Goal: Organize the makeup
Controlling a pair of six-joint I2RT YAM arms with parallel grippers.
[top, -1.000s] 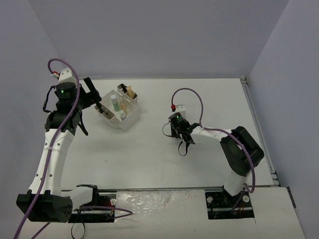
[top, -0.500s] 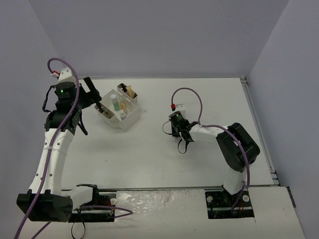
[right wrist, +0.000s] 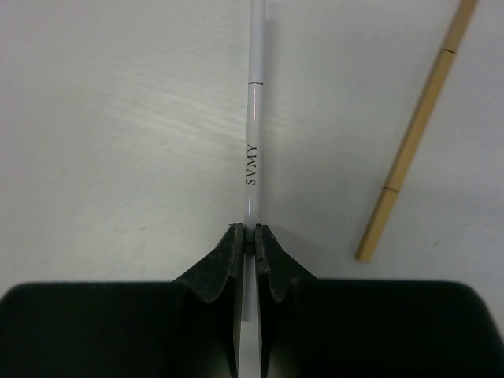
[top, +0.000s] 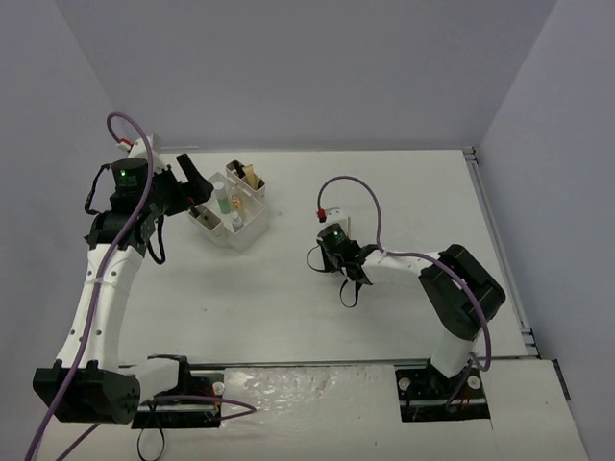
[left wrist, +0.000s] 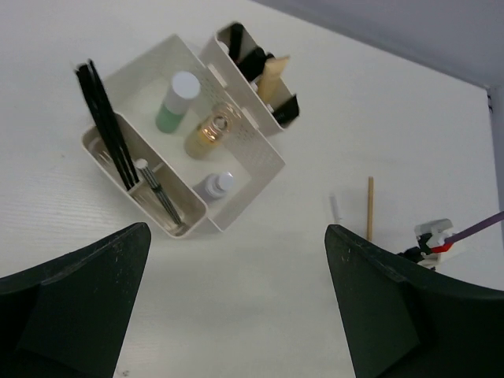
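From above, the left gripper [top: 195, 181] hangs with its fingers spread over the 10 o'clock corner of the white box [top: 248, 233]. The right gripper [top: 349, 288] is down at the table [top: 288, 307], well apart from the box, at its 4 o'clock.

In the left wrist view nothing lies between the parted fingers [left wrist: 79, 291]. At their 11 o'clock the box holds black sticks [left wrist: 106, 130], a pale green bottle [left wrist: 175, 101], a gold bottle [left wrist: 211, 134] and a grey-lilac bottle [left wrist: 214, 186]. At 2 o'clock a white pencil [left wrist: 335, 209] and a tan stick [left wrist: 370, 209] lie on the table, near each other but apart.

In the right wrist view the fingertips [right wrist: 224, 264] pinch the white pencil, which runs straight to 12 o'clock. The tan stick lies slanted at their 2 o'clock, untouched.
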